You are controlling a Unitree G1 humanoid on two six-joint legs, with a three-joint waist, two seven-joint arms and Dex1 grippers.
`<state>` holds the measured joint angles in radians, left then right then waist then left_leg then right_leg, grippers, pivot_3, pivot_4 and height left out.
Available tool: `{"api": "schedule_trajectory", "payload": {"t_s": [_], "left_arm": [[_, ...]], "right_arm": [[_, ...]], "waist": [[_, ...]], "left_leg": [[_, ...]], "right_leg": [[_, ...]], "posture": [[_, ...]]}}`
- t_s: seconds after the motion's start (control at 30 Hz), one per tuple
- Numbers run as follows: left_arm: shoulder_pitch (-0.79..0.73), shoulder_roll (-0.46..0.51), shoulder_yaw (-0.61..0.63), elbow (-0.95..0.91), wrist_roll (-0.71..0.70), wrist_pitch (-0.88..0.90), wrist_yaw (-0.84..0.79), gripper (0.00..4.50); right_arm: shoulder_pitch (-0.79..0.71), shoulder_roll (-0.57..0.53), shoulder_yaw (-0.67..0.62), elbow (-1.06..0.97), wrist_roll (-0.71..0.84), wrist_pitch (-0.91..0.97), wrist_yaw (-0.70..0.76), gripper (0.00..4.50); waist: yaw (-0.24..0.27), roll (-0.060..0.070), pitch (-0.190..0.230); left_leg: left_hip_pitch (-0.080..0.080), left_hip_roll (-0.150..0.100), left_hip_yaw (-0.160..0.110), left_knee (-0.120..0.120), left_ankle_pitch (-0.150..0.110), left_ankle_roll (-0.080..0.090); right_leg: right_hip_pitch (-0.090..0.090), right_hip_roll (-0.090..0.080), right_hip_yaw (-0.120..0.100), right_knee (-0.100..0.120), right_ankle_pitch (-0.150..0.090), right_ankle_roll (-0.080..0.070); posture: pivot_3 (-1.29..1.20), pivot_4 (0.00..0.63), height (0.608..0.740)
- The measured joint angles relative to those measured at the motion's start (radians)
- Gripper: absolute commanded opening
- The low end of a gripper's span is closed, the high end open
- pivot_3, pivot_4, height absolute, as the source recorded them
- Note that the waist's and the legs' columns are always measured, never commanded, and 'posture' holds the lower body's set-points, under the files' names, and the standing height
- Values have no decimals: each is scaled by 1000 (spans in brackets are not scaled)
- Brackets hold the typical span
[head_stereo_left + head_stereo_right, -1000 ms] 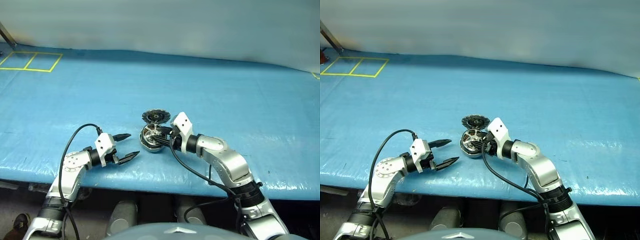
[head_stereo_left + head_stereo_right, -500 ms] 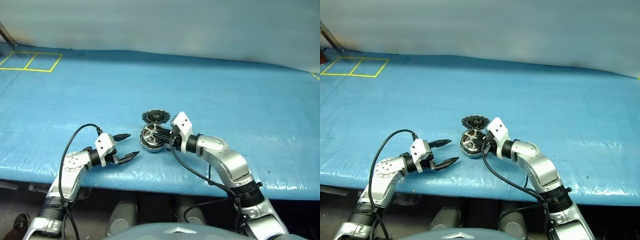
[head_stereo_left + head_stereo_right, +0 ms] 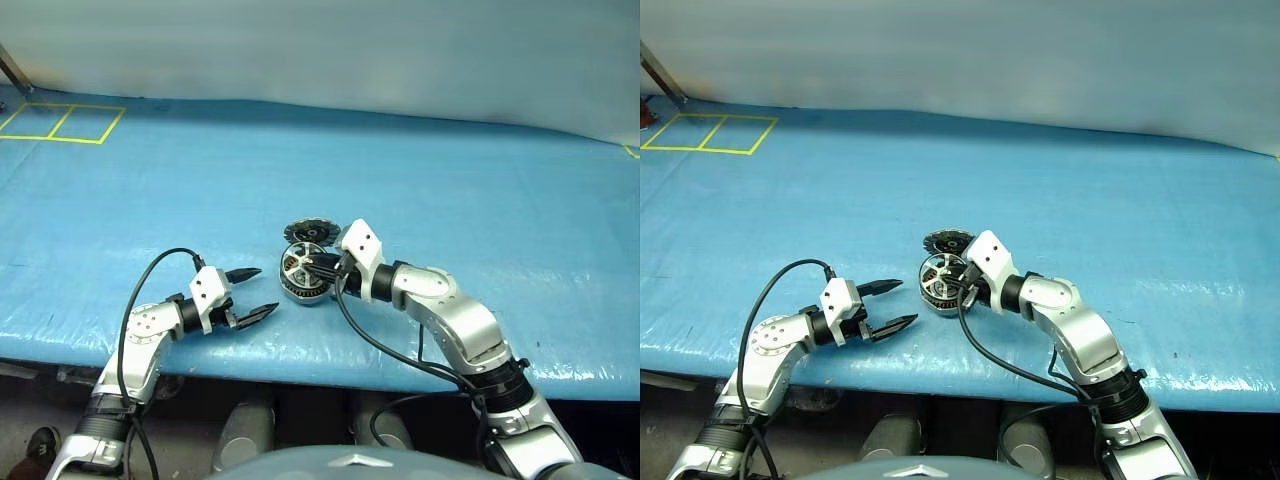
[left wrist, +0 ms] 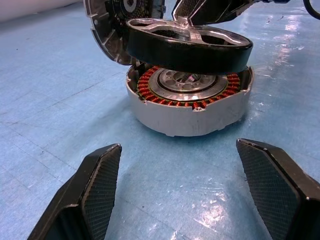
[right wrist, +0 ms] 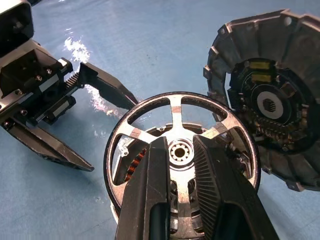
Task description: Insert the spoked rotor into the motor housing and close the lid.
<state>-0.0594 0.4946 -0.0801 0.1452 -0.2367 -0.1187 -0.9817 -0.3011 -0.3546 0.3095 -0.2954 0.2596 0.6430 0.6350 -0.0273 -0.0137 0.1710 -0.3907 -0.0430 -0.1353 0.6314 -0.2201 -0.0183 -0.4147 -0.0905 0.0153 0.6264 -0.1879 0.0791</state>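
Rotor work: my right gripper [image 5: 181, 165] pinches the spoked rotor [image 4: 187, 47] by 1 spoke, holding it just above the motor housing [image 4: 189, 106] for seating. My left gripper [image 3: 252, 294], spread wide, waits beside it; the lid [image 5: 272, 95] leans just beyond.

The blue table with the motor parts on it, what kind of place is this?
Probably a robot test bench or lab. A blue tarp covers the table, yellow taped squares mark a corner, and loose parts lie out: the motor housing, the spoked rotor and the lid.
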Motion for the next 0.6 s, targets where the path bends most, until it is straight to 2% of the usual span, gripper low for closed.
{"api": "schedule_trajectory", "payload": {"t_s": [0.6], "left_arm": [[0, 0, 0, 0, 0, 0, 0, 4026]], "right_arm": [[5, -18, 18, 0, -18, 1, 3, 356]], "waist": [[0, 0, 0]], "left_leg": [[0, 0, 0, 0, 0, 0]], "right_leg": [[0, 0, 0, 0, 0, 0]], "posture": [[0, 150, 740]]}}
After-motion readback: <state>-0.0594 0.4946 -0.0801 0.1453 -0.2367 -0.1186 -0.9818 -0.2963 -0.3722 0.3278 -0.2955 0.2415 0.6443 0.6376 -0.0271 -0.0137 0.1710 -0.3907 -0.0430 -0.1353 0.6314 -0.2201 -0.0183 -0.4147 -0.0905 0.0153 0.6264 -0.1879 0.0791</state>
